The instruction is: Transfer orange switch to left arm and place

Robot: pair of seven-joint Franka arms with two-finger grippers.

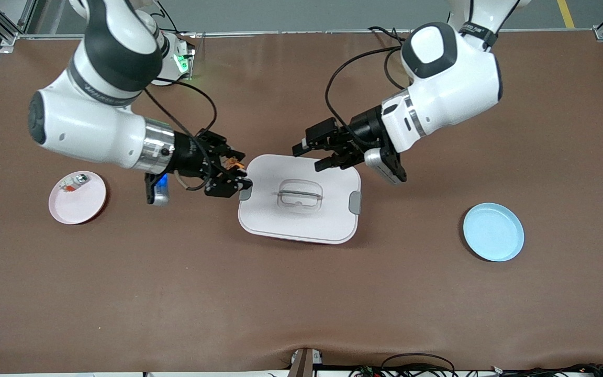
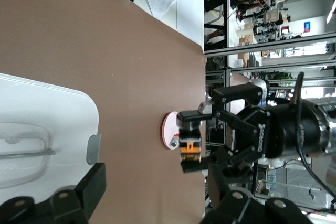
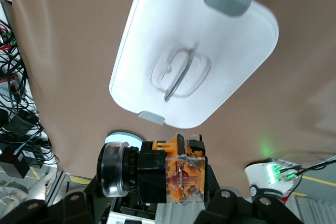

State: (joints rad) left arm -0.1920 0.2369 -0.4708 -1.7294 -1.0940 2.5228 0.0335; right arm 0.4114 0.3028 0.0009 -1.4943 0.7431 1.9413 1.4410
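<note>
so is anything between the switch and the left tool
No, the box is below them. The right tool holds the switch at the box's edge toward the right arm's end of the table; the left tool is over its other edge, so the handover must go above the lid.

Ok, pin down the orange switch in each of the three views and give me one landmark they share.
Front view: the orange switch sits in the right gripper, by the edge of the box toward the right arm's end.
Left wrist view: the switch shows farther off, clamped in the right gripper, in front of the pink plate.
Right wrist view: it fills the foreground.
Shared landmark: the white box.
</note>
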